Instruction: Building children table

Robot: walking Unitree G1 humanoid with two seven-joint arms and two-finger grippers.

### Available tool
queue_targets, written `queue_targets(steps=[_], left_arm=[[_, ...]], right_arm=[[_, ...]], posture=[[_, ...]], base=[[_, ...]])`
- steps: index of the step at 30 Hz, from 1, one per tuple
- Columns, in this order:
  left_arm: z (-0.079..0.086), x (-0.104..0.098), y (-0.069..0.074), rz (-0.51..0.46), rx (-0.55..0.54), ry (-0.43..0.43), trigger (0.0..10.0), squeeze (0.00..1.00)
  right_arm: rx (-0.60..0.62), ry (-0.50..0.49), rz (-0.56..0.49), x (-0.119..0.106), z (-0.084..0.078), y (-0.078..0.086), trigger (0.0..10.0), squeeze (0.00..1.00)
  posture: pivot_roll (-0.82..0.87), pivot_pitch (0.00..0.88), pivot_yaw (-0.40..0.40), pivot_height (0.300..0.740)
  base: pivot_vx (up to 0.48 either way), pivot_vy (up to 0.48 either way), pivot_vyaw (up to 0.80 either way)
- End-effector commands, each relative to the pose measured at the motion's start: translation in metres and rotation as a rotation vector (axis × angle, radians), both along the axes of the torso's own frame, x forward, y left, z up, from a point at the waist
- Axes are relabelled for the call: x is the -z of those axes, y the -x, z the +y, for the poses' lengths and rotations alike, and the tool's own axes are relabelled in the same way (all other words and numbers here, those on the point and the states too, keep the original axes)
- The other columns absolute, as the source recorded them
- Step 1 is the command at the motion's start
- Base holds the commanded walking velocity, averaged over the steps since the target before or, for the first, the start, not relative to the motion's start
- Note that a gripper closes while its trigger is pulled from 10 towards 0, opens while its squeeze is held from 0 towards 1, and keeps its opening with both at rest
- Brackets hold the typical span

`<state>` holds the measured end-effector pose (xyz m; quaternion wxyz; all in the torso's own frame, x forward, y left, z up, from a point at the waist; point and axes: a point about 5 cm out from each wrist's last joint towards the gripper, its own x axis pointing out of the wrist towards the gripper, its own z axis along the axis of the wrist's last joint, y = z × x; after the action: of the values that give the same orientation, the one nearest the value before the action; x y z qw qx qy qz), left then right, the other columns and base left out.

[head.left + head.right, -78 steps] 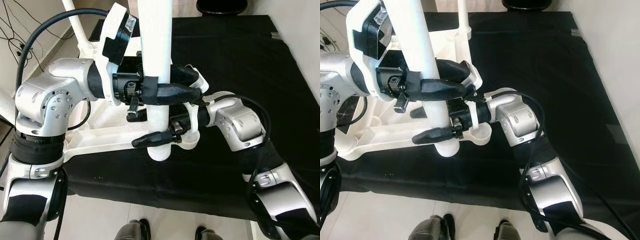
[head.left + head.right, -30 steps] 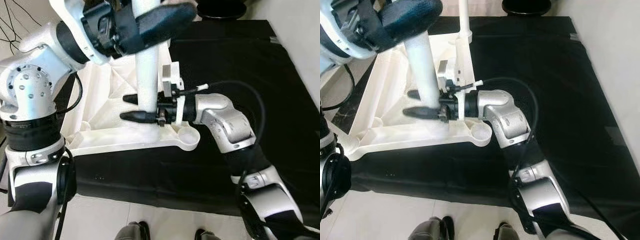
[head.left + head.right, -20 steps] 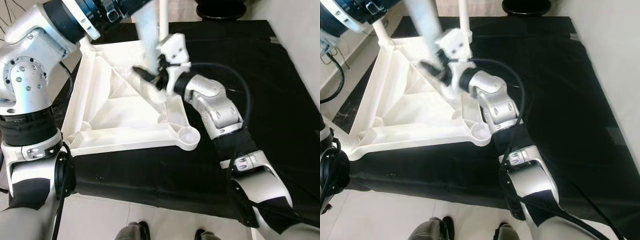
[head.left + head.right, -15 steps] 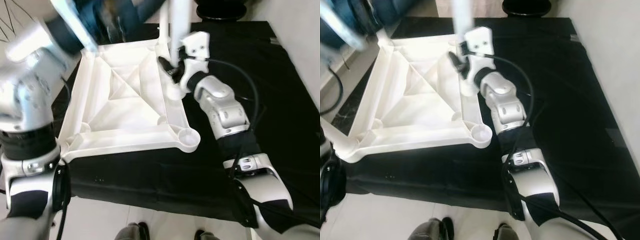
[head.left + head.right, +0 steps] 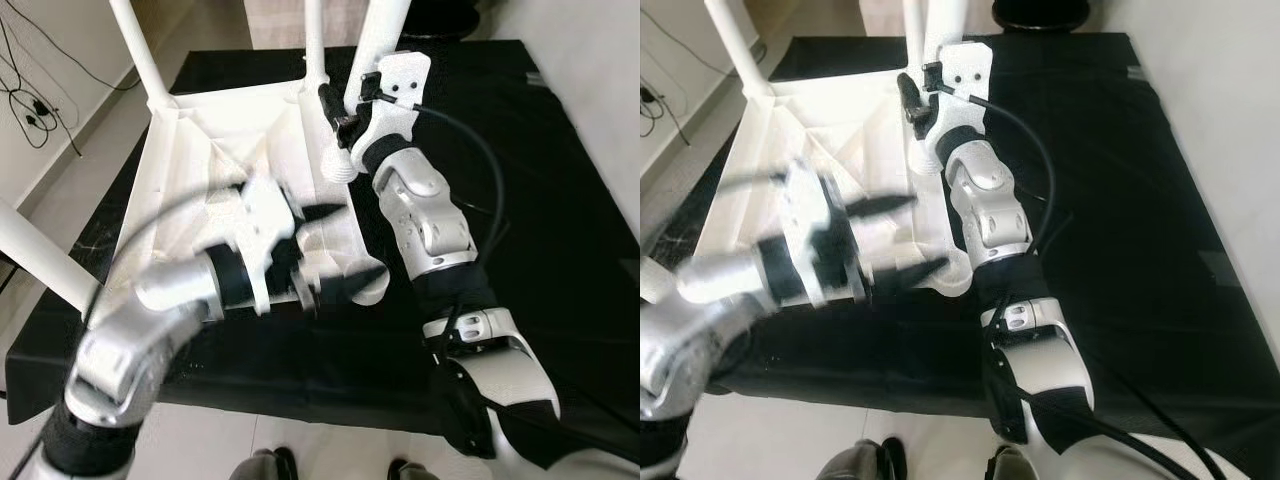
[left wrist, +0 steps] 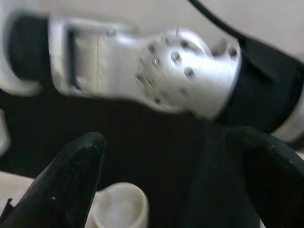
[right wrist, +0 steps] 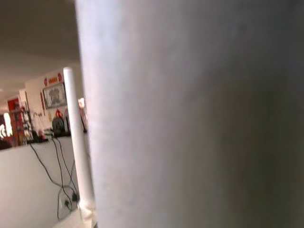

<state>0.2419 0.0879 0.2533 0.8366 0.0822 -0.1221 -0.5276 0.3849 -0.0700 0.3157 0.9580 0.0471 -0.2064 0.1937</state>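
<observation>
Upturned white table top (image 5: 215, 190) is lying on the black cloth (image 5: 560, 200); right gripper (image 5: 335, 118) is clamping a loose leg (image 5: 385, 35) near the far corner, left gripper (image 5: 335, 250) is hovering open and empty, risking a tilted, unseated leg.

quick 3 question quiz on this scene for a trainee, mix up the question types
1. True or false: the left gripper is holding a table leg.
2. The upturned white table top lies on: A) a bare wooden floor, B) a black cloth, C) a green rug.
3. Fill in: the right gripper is shut on a white ____ standing at the table top's far right corner.

Key
1. False: its fingers are open and empty, above the near right corner socket.
2. B
3. leg
</observation>
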Motion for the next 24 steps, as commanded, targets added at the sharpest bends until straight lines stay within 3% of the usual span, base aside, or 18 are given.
queue_targets(steps=[1, 4, 8, 11, 17, 24], left_arm=[[-0.001, 0.003, 0.006, -0.006, 0.01, -0.015, 10.0, 0.0], [0.002, 0.028, 0.023, 0.063, -0.007, -0.038, 10.0, 0.0], [0.004, 0.041, 0.034, 0.091, -0.029, -0.06, 10.0, 0.0], [0.005, 0.043, 0.035, 0.093, -0.034, -0.064, 10.0, 0.0], [0.019, 0.059, 0.041, 0.125, -0.15, -0.091, 10.0, 0.0], [0.022, 0.063, 0.045, 0.132, -0.202, -0.095, 10.0, 0.0]], right_arm=[[-0.035, -0.017, -0.049, -0.011, 0.005, 0.004, 10.0, 0.0], [-0.085, 0.028, -0.073, -0.013, 0.003, 0.005, 10.0, 0.0], [-0.102, 0.044, -0.088, -0.012, 0.001, 0.005, 10.0, 0.0], [-0.107, 0.047, -0.09, -0.012, 0.001, 0.005, 10.0, 0.0], [-0.212, 0.187, -0.154, -0.01, 0.006, 0.012, 10.0, 0.0], [-0.341, 0.295, -0.167, -0.008, 0.009, 0.016, 10.0, 0.0]], posture=[[0.03, 0.156, 0.055, 0.74], [0.03, 0.155, 0.063, 0.74], [0.04, 0.155, 0.066, 0.74], [0.04, 0.155, 0.066, 0.74], [0.05, 0.166, 0.066, 0.74], [0.05, 0.173, 0.063, 0.74]], base=[[0.0, 0.0, 0.0], [0.0, 0.0, 0.0], [0.0, 0.0, 0.0], [0.0, 0.0, 0.0], [0.0, 0.0, 0.0], [0.0, 0.0, 0.0]])
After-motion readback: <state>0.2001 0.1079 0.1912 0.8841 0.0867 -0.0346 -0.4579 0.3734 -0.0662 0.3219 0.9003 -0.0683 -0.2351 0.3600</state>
